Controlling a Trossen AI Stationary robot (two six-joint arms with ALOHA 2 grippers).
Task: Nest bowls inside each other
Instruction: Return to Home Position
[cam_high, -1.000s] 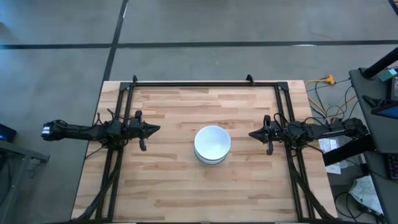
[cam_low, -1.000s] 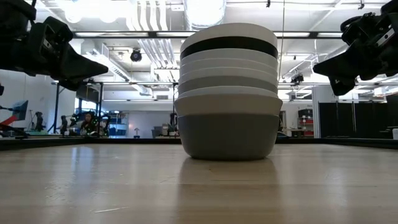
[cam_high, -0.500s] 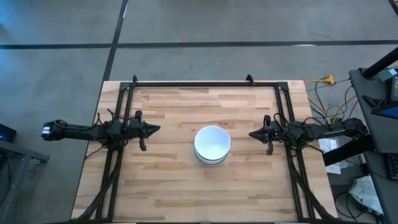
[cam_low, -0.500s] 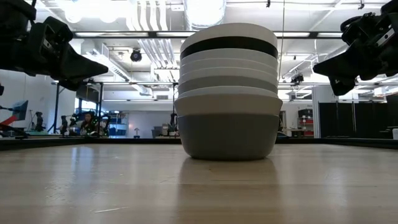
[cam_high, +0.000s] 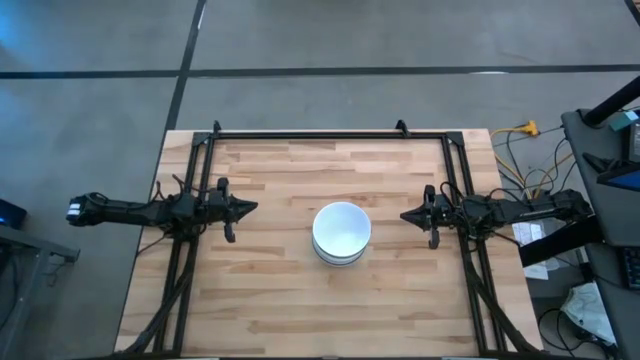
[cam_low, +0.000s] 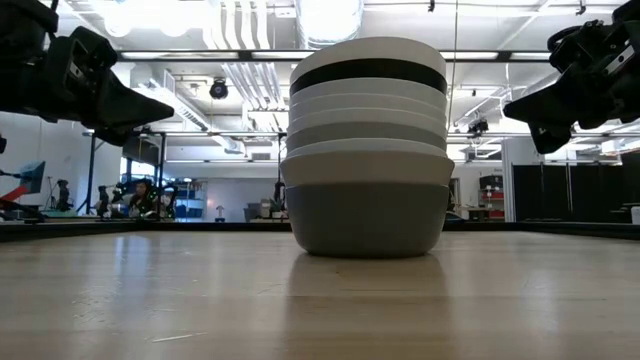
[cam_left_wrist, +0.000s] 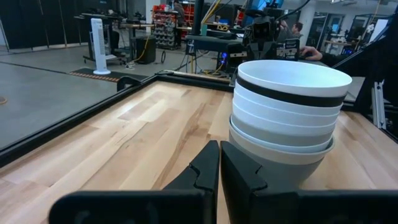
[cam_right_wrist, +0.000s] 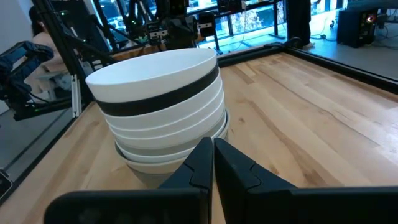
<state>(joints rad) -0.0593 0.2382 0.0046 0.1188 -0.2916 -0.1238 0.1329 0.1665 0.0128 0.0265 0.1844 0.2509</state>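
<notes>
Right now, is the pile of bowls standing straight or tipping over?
Standing straight. In the low view the pile of bowls sits flat on the table, with every rim level.

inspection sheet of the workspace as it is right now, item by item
surface: wooden table, holding a single stack.
job's things: bowls nested in one stack mid-table; white bowl on top, black bowl just under it, grey bowl at the base.
clutter: nothing seen.
grippers: left gripper and right gripper shut, empty, apart from the stack on either side.
cables: yellow cable beyond the table's right edge.
surroundings: grey floor; a person in the room behind.
</notes>
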